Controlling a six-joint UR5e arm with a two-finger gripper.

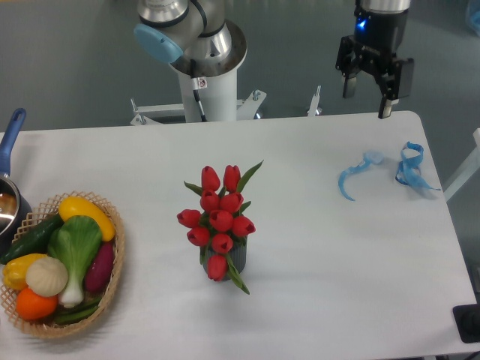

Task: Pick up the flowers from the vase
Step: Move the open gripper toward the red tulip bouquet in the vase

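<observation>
1. Gripper [368, 95] hangs empty, fingers spread wide, over the table's [315, 247] far right edge.
2. Flowers [217, 217] stand upright in the vase [238, 259] mid-table, well apart, toward the near-left.

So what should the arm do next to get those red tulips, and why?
Probably swing toward the bunch of red tulips in the small dark ribbed vase: the black two-finger pincer hangs open at the table's far edge, well away from them.

no text or labels can be read.
</observation>
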